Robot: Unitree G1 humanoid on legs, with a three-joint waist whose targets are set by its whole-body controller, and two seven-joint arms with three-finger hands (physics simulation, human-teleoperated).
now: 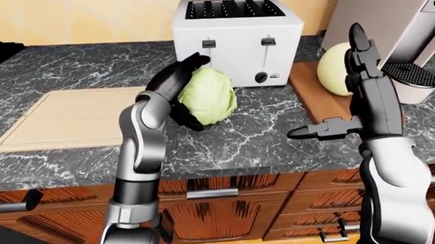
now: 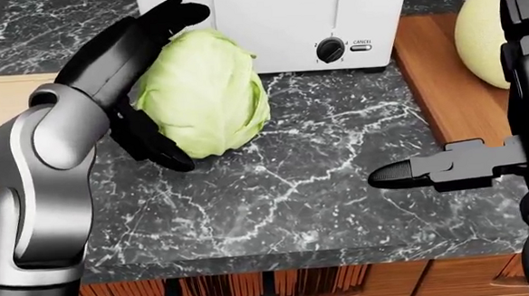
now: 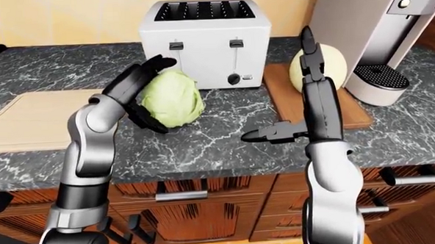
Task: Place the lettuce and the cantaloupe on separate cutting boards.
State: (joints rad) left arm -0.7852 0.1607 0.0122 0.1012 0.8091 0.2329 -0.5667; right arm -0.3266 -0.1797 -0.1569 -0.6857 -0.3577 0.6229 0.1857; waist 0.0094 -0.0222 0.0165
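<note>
- Left hand (image 2: 139, 86) sits against the lettuce (image 2: 203, 93); fingers spread wide, not clamped. Upper fingers lie over the head's top-left shoulder, the lower finger (image 2: 160, 153) hooks under its bottom-left edge. Looks like contact on that side only; nothing wraps the far side.
- Lettuce lies immediately to the hand's right in head view, on the dark counter (image 2: 321, 186), just below the toaster (image 1: 236, 41) and maybe touching it; can't tell.
- Lettuce long axis runs roughly up-down in head view, slightly tilted; the hand cups along that axis.
- Light board (image 1: 70, 117) lies on the hand's other side, to its left in left-eye view, nothing on it. So the carry goes left, away from the lettuce's free side. My guess: w/ one-sided contact the head would roll right unless the fingers close further or the other hand backs it up.
- Right hand (image 2: 483, 157) is well to the right of the lettuce, open, holding nothing; one finger (image 2: 402, 175) points left toward the lettuce, the others stand upright.
- Left hand is clearly the nearer to the lettuce.
- Cantaloupe (image 1: 337, 70) sits beyond the right hand on the brown board (image 1: 316, 95), partly hidden by the raised fingers; that half of the task looks done already.
</note>
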